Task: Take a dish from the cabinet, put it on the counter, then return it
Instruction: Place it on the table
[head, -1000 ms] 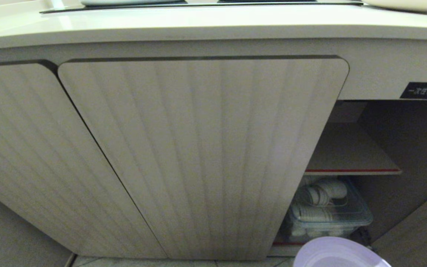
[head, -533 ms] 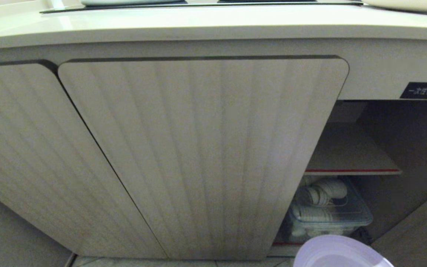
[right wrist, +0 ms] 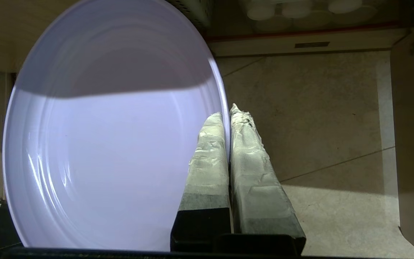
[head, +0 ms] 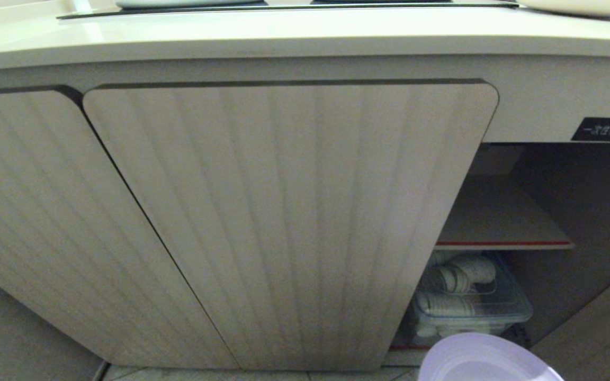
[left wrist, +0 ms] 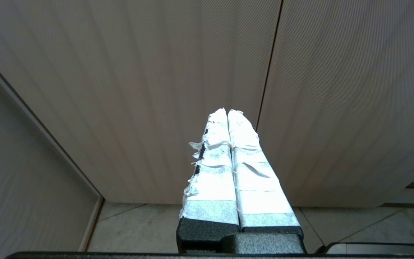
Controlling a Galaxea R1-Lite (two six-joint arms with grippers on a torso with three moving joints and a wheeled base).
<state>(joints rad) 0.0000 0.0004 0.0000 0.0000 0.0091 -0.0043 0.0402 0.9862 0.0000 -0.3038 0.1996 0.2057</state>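
You have the cabinet filling the head view, its ribbed door shut across the middle and the compartment open at three to four o'clock, with the inner shelf bare. The counter runs along twelve o'clock. Below the shelf sits a clear lidded box of white pieces. The dish shows at five o'clock, low and outside the cabinet, over the floor. Your right gripper is clamped on its rim, one finger on each face. Your left gripper is pressed together on nothing, parked facing the shut doors.

The grip is a thin pinch at one edge, so the plate could swing or slip if you move sharply. Lifting it blind could knock the far rim against the door edge or the counter's lip.
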